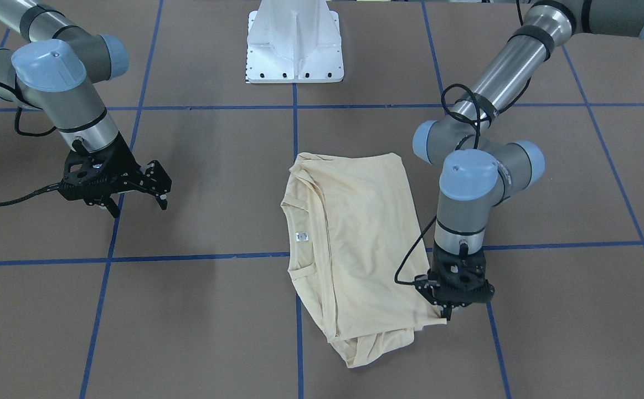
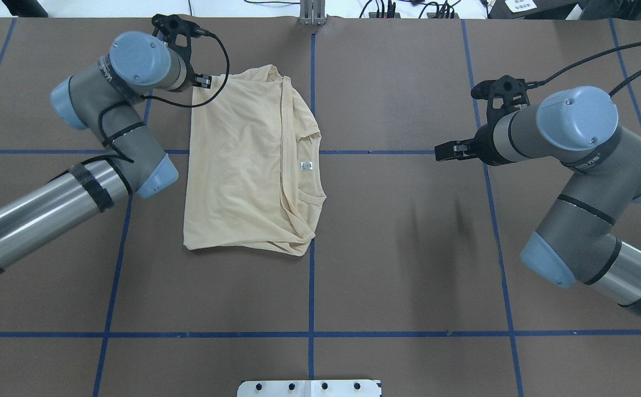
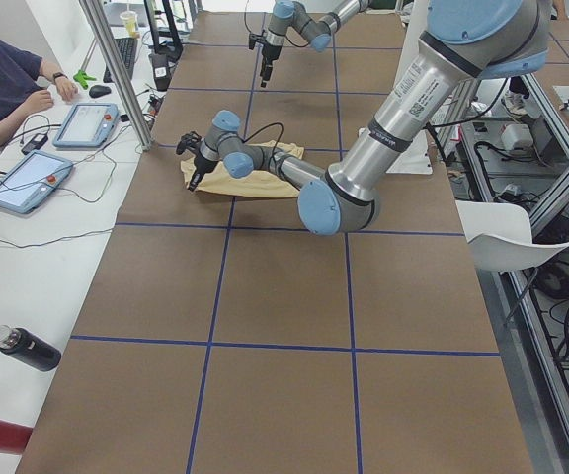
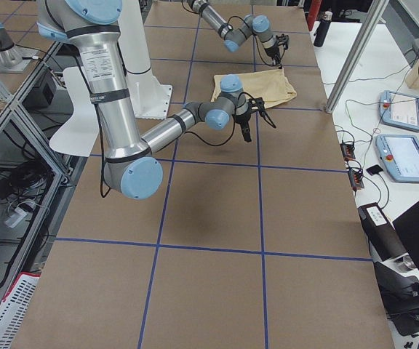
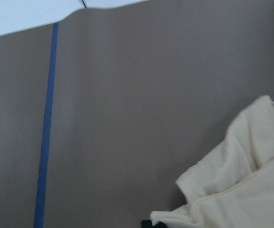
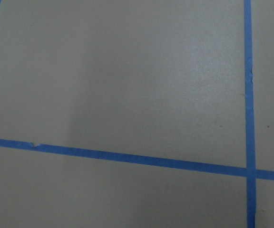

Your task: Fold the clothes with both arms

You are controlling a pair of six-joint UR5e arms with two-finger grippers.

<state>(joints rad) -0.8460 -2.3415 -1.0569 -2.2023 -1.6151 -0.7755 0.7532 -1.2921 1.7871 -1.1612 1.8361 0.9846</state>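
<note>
Shirt [image 2: 237,165] lies part-folded just left of the worktop [image 2: 408,264] centre, towards its far edge; left hand [image 1: 447,315] is clamped on the shirt's far outer corner, about to let go, and right hand [image 1: 138,200] waits well apart, fingers spread.

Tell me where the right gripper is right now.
In the overhead view the right gripper hangs above the table in the right half, over the horizontal blue tape line. It is well apart from the T-shirt to its left.
</note>
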